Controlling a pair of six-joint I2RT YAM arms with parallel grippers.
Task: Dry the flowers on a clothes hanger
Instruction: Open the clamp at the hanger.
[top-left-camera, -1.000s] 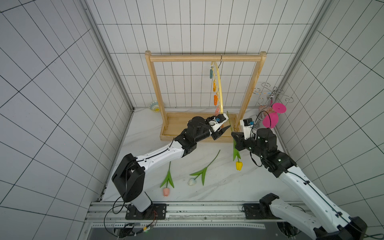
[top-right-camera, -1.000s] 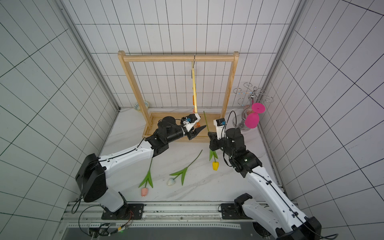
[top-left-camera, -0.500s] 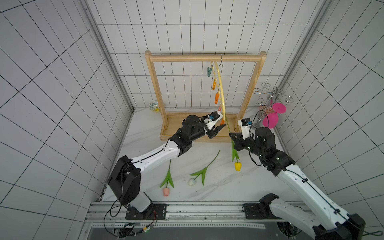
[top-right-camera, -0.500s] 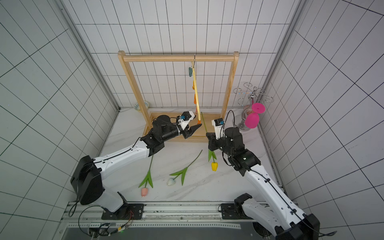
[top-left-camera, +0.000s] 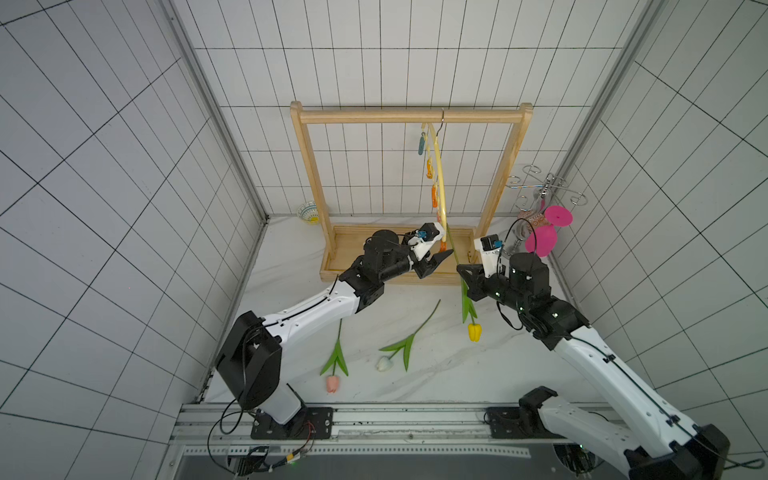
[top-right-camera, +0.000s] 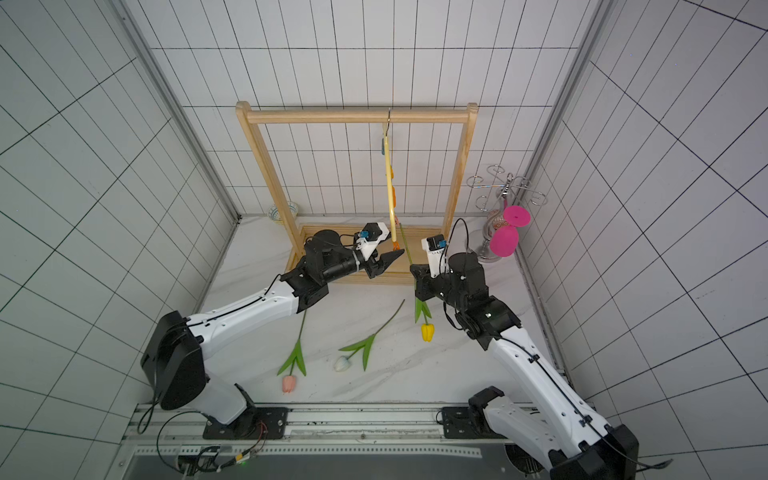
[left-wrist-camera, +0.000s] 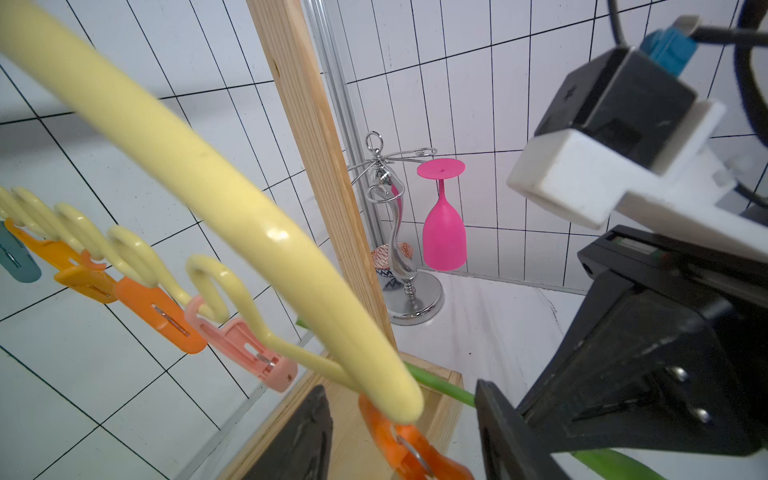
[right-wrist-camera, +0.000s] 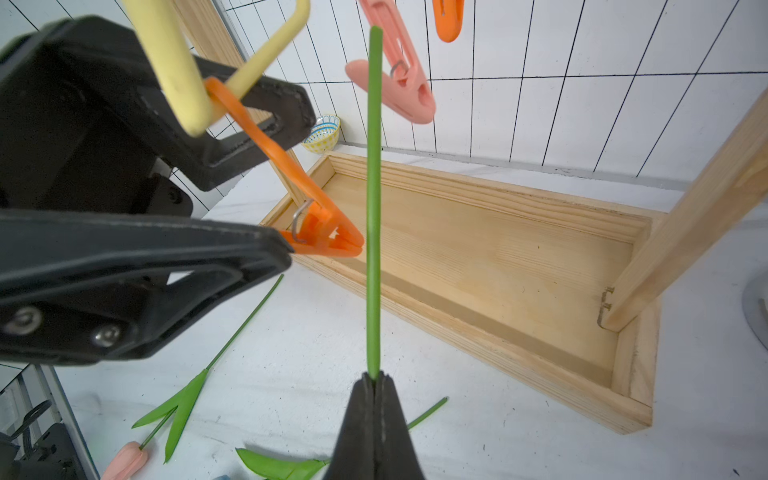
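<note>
**Item 1, right gripper (right-wrist-camera: 374, 380).** I am pinching it fully closed on the green stem of the yellow tulip (top-left-camera: 474, 331). The stem is rising upright from the jaws, and the yellow head is hanging below them.

**Item 2, left gripper (right-wrist-camera: 297, 180).** I am holding its jaws part-way apart, with one finger on each side of the orange clip (right-wrist-camera: 320, 232). The left wrist view is showing a gap on both sides of the clip. In the right wrist view the nearer finger is overlapping the clip, so I cannot tell whether it is touching.

**Item 3, clothes hanger (top-left-camera: 439, 183).** It is hanging by its metal hook from the top bar of the wooden rack (top-left-camera: 307, 174) and is showing edge-on in both top views. Its low end is sitting between my left fingers. Teal, orange and pink clips are dangling along it.

**Item 4, orange clip.** It is hanging from the hanger's low end. Its tip is sitting close to the yellow tulip's stem but is not touching it.

**Item 5, pink tulip (top-left-camera: 332, 383) and white tulip (top-left-camera: 384, 363).** Both are lying flat on the table (top-left-camera: 457, 374), near its front edge and well apart from both grippers.

**Item 6, magenta goblet (top-left-camera: 542, 241).** It is hanging upside down on a chrome stand just beside the rack's right post.
</note>
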